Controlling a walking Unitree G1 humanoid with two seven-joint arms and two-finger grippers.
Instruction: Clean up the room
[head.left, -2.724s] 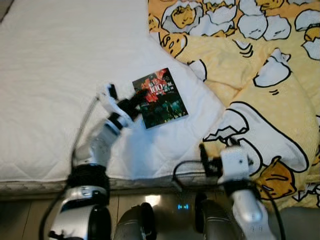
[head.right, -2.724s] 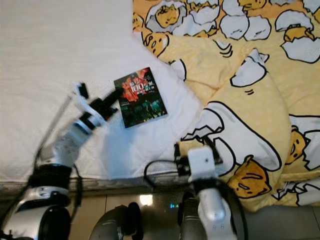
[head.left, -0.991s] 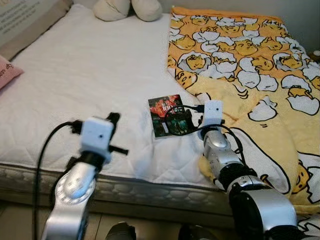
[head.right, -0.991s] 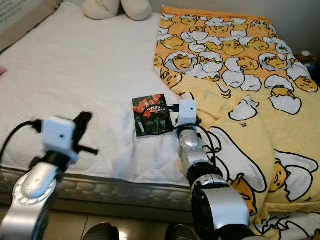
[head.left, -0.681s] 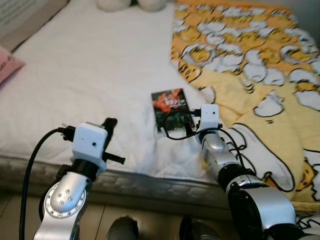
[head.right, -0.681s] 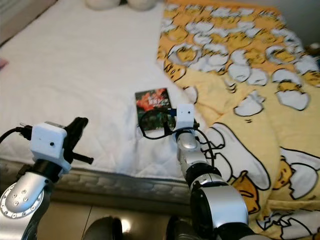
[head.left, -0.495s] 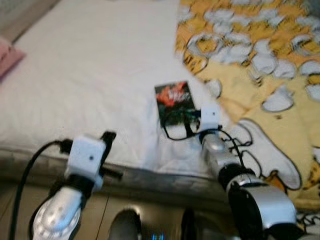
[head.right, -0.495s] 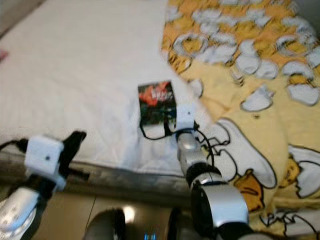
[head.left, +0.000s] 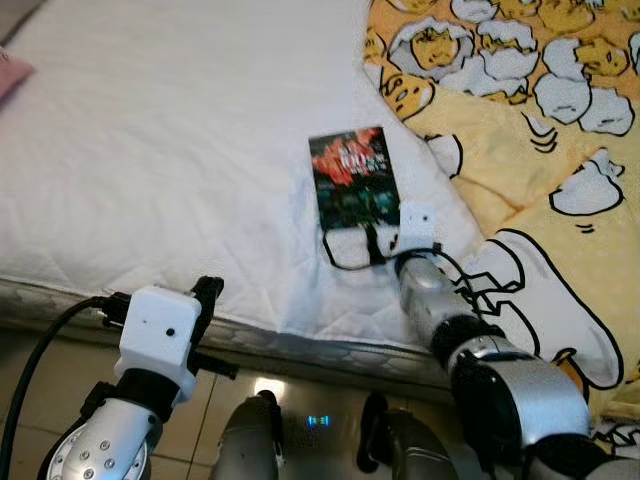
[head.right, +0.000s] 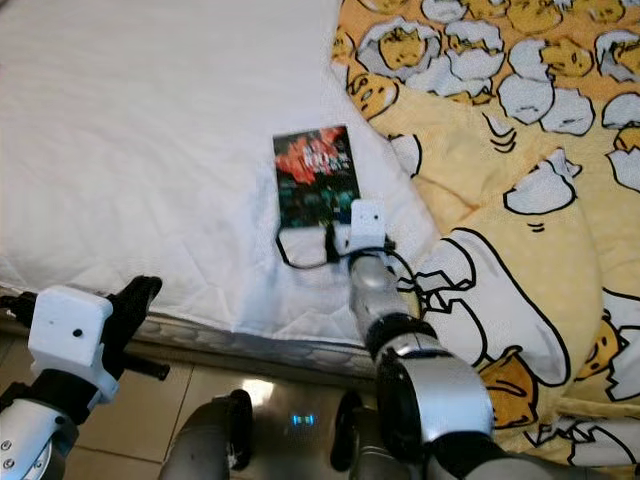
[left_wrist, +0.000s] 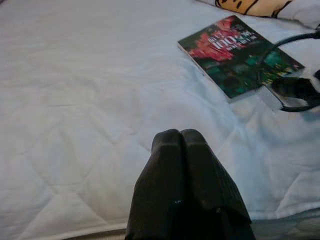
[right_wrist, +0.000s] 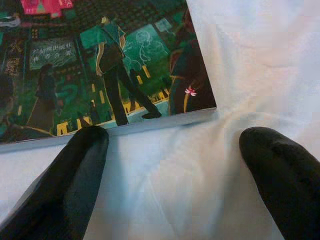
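Book (head.left: 354, 181), long axis near-to-far on the bed (head.left: 160, 150), just beyond the released right pincer (right_wrist: 170, 155); left pincer (left_wrist: 181, 137) clenched, farther off.

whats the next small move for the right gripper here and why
Probably ease the right gripper forward so its open fingers straddle the near edge of the book, then close. The fingertips sit on the white mattress just short of that edge, not yet around it. The left gripper is shut and hangs back near the bed's edge.
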